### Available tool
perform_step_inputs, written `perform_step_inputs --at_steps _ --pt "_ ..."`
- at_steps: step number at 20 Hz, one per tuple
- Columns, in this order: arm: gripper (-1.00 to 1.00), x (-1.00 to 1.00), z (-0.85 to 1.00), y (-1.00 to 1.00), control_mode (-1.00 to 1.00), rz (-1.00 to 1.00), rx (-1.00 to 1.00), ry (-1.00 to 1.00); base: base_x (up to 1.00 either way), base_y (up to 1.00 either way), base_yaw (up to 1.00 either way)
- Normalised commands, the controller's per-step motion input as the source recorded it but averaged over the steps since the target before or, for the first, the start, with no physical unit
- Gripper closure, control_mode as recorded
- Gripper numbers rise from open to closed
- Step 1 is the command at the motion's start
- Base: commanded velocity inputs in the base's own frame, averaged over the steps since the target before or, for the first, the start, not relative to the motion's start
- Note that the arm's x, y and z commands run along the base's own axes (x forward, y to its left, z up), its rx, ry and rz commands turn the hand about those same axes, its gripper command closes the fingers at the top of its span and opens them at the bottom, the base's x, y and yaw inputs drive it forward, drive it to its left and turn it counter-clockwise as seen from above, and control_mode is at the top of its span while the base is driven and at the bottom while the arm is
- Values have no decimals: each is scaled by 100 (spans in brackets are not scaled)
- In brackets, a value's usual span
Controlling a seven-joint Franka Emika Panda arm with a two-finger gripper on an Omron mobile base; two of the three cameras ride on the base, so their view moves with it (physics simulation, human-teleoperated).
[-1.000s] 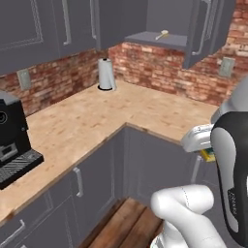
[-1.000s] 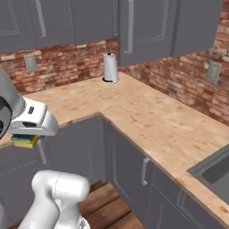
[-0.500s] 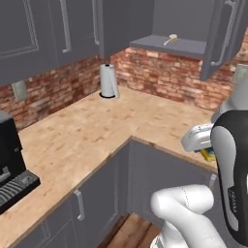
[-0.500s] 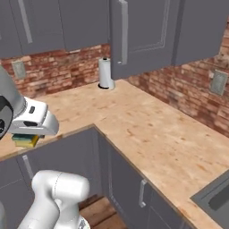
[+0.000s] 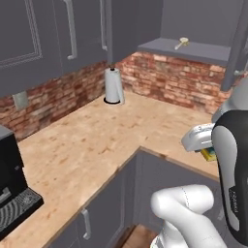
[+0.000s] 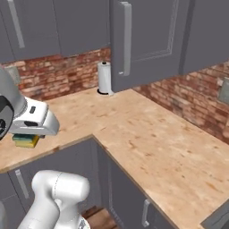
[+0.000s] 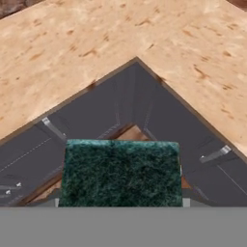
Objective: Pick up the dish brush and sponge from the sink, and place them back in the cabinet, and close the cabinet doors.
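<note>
- The gripper [image 6: 27, 134] grasps the sponge [image 7: 120, 171], carried low over the wooden surface's [image 5: 97, 140] corner edge.
- The dish brush [image 5: 182, 43] lies on the cabinet [image 5: 193, 48] shelf.
- From the gripper, that shelf lies up and ahead; I judge the sponge must rise to reach it.

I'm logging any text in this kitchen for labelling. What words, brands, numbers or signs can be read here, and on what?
One text shows: small pale lettering down the dark band of the robot's arm in the left base view, too small and blurred to read.
No text on the sponge, the paper towel roll, the coffee machine or the cabinet doors.
</note>
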Motion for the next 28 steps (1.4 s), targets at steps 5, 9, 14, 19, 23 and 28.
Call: perform_step_inputs --at_steps 5,9,14,19,23,28 --pt "100 0 0 0 100 0 0 0 47 22 -6" --pt "100 0 0 0 100 0 0 0 42 1 -17" --pt "100 0 0 0 100 0 0 0 40 0 -22" --pt "100 0 0 0 100 0 0 0 45 0 -24" --pt "100 0 0 0 100 0 0 0 68 0 -22" --pt "100 0 0 0 100 0 0 0 64 0 -20"
